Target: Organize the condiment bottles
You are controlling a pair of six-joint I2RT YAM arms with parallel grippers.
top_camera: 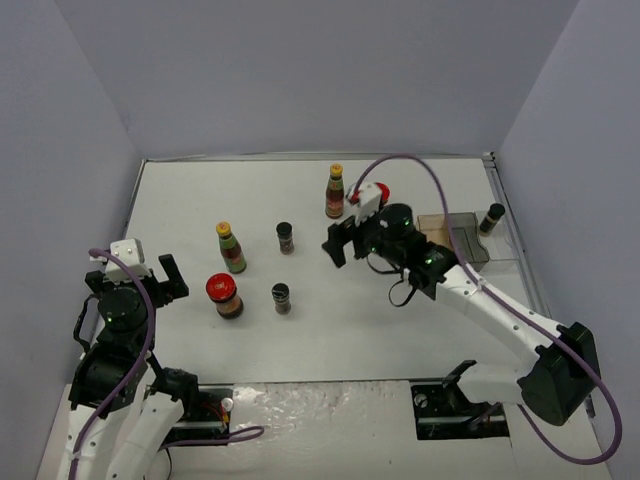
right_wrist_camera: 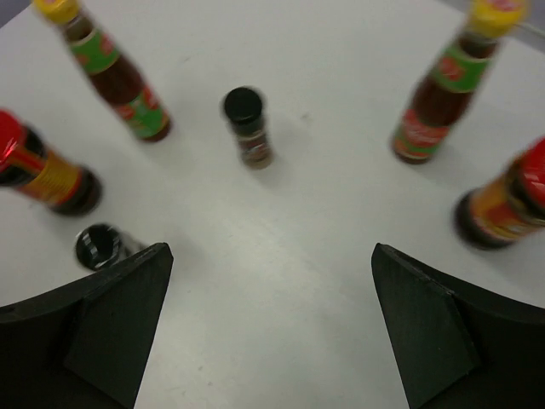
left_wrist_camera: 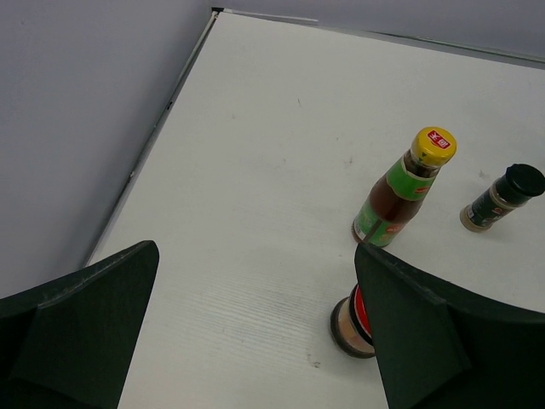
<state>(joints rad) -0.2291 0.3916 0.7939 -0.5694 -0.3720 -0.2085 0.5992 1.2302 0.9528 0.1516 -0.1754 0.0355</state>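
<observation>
Red-lidded jar [left_wrist_camera: 347,328] half behind the left jaws; second jar [top_camera: 380,187] mostly behind the right arm [top_camera: 470,290].

a white table [top_camera: 200,200] sits boxed in on three sides by plain lavender-grey panels: a back wall [top_camera: 320,70], a left wall [top_camera: 50,150] and a right wall [top_camera: 590,120]. a thin dark strip [top_camera: 133,205] runs along the table's left edge. the light is soft and even, with faint shadows. the near edge [top_camera: 330,410] looks crinkled, perhaps a loose covering.
</observation>
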